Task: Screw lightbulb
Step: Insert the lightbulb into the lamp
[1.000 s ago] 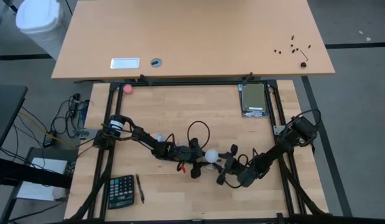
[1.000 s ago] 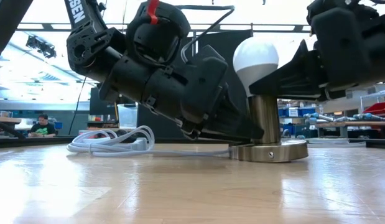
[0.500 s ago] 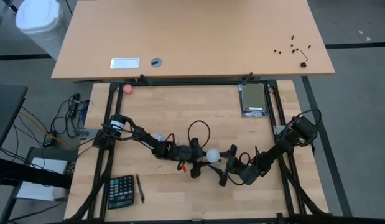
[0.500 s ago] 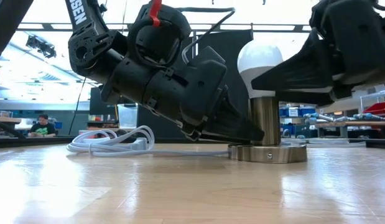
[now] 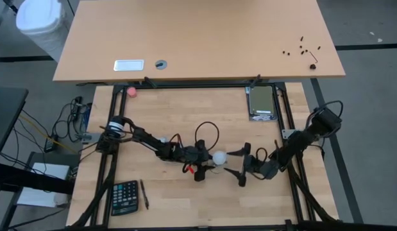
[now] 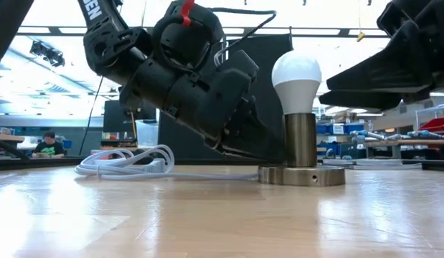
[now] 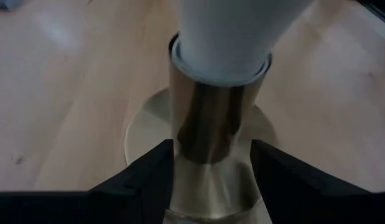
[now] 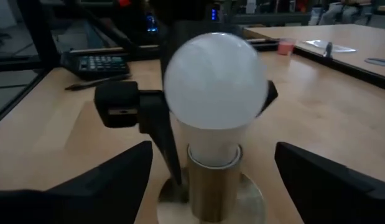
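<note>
The white lightbulb (image 6: 296, 74) stands upright with its narrow end in a brass post (image 6: 302, 140). The post rises from a round brass base (image 6: 302, 175) that lies flat on the table. My left gripper (image 5: 206, 164) reaches in from the table's left and is part open at the post below the bulb. My right gripper (image 5: 237, 166) stands open a little to the right of the lightbulb (image 8: 215, 81), its fingers spread wide and clear of it. My left gripper has its two fingers loosely apart at the brass post (image 7: 208, 143), low down just above the round base. The fingers slant downward from the table's left, one on each side of the post. The post stays upright, with its base on the table.
A white cord (image 6: 128, 161) lies coiled behind the left arm. A calculator (image 5: 125, 197) and a pen (image 5: 145, 194) lie at the near left, a pink ball (image 5: 132, 92) at the far left, a grey box (image 5: 261, 102) at the far right. A person (image 6: 48, 145) sits far off.
My right gripper has opened wide, let go of the lightbulb's globe and drawn back toward the table's right edge. The lightbulb stays upright in the post.
</note>
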Controlling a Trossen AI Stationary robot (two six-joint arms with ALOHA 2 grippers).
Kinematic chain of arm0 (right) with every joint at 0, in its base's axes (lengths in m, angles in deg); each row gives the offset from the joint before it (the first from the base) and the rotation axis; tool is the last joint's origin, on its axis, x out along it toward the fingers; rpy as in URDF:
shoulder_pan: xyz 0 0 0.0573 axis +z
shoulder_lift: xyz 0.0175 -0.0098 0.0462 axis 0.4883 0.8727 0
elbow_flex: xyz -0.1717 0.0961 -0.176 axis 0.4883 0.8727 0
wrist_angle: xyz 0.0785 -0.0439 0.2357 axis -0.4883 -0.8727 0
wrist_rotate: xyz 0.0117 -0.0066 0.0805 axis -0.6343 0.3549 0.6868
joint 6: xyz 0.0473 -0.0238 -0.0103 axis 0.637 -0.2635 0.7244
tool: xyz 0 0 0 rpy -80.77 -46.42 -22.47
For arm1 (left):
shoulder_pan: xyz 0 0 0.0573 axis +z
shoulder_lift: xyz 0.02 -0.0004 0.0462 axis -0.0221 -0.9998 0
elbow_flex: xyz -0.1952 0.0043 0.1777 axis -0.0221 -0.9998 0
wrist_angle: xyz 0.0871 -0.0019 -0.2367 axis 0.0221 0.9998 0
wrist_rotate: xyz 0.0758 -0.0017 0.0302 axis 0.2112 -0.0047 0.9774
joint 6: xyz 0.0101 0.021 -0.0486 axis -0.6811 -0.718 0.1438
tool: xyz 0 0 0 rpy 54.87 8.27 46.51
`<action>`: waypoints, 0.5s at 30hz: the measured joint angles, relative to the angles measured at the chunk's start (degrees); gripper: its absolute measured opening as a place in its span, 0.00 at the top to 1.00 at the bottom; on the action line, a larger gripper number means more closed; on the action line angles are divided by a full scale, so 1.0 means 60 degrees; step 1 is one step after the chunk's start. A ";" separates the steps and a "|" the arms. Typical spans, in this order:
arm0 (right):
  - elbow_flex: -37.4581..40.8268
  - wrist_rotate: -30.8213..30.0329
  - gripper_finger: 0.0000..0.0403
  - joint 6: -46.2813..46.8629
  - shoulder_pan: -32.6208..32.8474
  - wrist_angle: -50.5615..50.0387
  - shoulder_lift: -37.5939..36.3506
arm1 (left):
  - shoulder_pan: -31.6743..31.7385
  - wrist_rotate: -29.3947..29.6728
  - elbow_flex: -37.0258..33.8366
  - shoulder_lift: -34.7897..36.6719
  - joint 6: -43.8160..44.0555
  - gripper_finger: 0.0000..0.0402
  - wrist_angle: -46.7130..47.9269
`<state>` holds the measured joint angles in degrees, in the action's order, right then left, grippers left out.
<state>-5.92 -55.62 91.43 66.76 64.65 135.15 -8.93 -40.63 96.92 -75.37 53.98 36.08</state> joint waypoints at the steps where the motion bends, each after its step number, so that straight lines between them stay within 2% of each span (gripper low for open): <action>1: 0.0100 0.0143 0.14 0.0000 -0.0043 -0.0025 -0.0111 | 0.0000 -0.0011 -0.0001 0.0044 -0.0035 0.45 -0.0001; 8: 0.0329 0.0514 0.18 0.0193 -0.0272 -0.0026 -0.0287 | -0.0007 0.0136 -0.0004 0.0067 0.0077 0.45 -0.0131; 15: 0.0329 0.0518 0.19 0.0153 -0.0323 -0.0039 -0.0278 | 0.0016 0.0235 0.0000 0.0071 -0.0041 0.37 -0.0615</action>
<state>-3.94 -52.51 92.35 64.83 64.42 133.48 -8.83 -39.22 96.92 -74.94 53.73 32.39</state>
